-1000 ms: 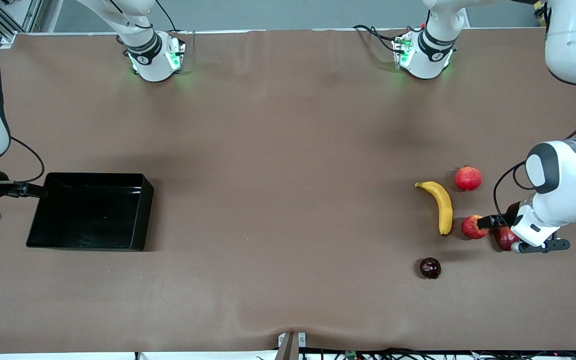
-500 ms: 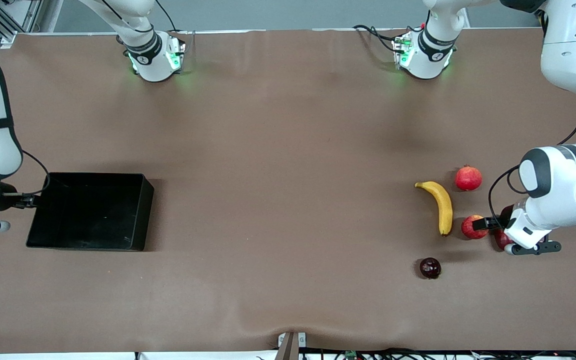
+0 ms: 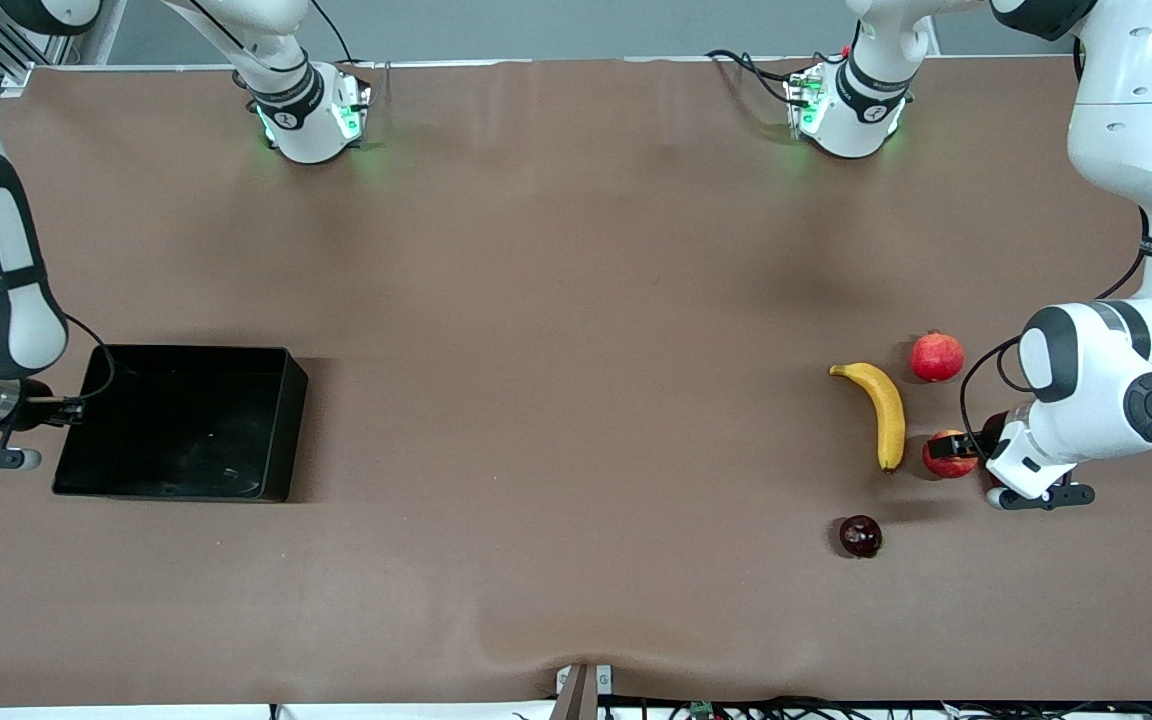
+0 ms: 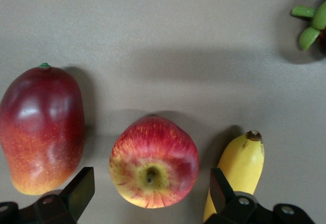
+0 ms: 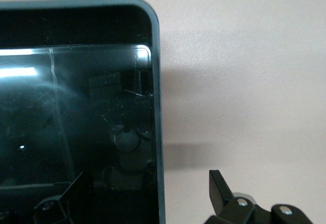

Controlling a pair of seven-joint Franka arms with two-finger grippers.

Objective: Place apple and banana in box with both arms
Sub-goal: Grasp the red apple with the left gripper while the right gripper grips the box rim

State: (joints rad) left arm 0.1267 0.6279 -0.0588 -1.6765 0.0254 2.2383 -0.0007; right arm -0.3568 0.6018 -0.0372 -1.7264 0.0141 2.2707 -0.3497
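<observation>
Your left pincer (image 4: 147, 196) straddles the apple (image 3: 948, 455) with jaws wide, nothing gripped, while the right pincer (image 5: 147, 196), also open, spans the empty box's (image 3: 281, 420) wall, so apple and banana (image 3: 884, 410) both lie on the table (image 3: 576, 300), unplaced.

Spare fruit on the brown worktop (image 3: 576, 400)

A pomegranate (image 3: 937, 356) sat farthest from the front camera, a dark mangosteen (image 3: 860, 536) with a green calyx lay nearest it, and a red-and-yellow mango (image 4: 42, 127) rested toward the left arm's end.
</observation>
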